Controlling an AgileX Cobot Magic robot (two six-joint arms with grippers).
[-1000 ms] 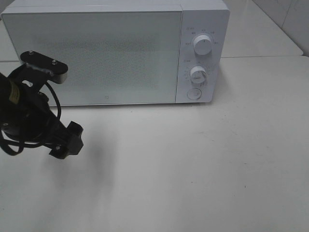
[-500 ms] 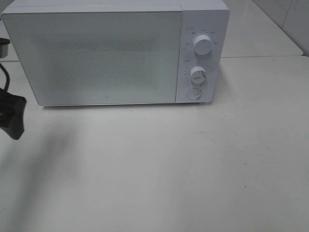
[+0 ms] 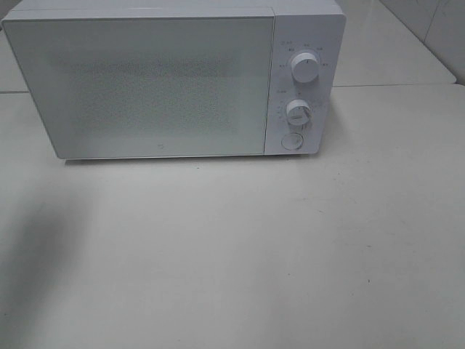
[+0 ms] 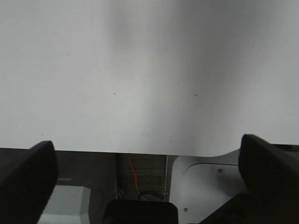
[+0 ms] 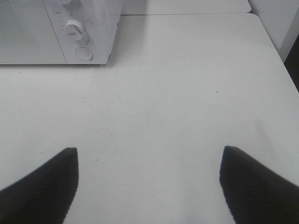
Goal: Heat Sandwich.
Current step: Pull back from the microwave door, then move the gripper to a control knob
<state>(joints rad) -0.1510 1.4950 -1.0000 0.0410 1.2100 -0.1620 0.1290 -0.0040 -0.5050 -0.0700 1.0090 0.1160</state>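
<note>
My left fingers [image 4: 28, 182] are spread wide, holding nothing, at the pale counter [image 4: 140, 70] edge; right fingers [image 5: 42, 186] likewise parted; microwave [image 3: 160, 87] at twelve o'clock, its frosted door shut; the sandwich I cannot make out.

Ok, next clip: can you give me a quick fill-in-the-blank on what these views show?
1. The microwave door is ____.
2. Its panel carries ____ knobs above a round button.
3. The left gripper and right gripper are both ____, holding nothing.
Missing words: closed; two; open.
</note>
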